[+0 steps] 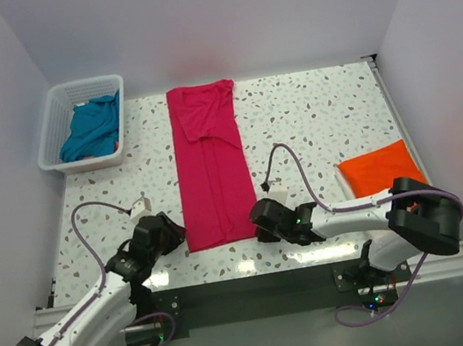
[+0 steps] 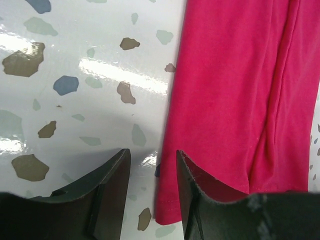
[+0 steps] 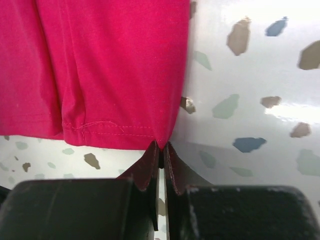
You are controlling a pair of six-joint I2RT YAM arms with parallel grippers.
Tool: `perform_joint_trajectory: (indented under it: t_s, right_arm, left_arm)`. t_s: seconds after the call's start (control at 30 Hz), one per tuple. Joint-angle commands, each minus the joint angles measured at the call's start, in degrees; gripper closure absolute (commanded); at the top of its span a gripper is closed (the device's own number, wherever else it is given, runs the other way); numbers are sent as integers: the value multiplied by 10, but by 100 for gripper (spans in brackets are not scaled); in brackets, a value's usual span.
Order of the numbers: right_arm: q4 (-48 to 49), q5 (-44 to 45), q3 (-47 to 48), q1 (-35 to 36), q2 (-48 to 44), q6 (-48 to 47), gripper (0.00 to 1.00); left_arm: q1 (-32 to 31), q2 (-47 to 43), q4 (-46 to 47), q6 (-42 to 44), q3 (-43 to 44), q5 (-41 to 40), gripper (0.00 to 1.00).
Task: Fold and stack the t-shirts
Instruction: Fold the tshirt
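1. The speckled table (image 1: 328,112) carries everything.
2. The crimson-pink t-shirt (image 1: 211,172) lies mid-table as a long, narrow strip. Its sides are folded in and its hem is nearest the arms.
3. The teal-blue t-shirt (image 1: 93,129) sits crumpled in the white basket (image 1: 51,132) at the far left corner.
4. The bright orange t-shirt (image 1: 380,168) lies folded small by the right edge.
5. The right gripper (image 3: 161,152) has its jaws pinched together on the hem's right corner.
6. The left gripper (image 2: 152,180) has its jaws parted, straddling the hem's left edge.
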Motion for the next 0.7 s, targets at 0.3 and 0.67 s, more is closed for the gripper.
perform_joint_trajectory:
  t_s: [0.3,0.67]
  right_arm:
    - [-66,30,-32,-14,-49,-41,98]
    - [-68,-6,-55,-29,-68,-74,99]
  left_arm:
    - [-84,48,-50,-82,26,-11,52]
    - [-203,65,-48,-206,-2,-46,48]
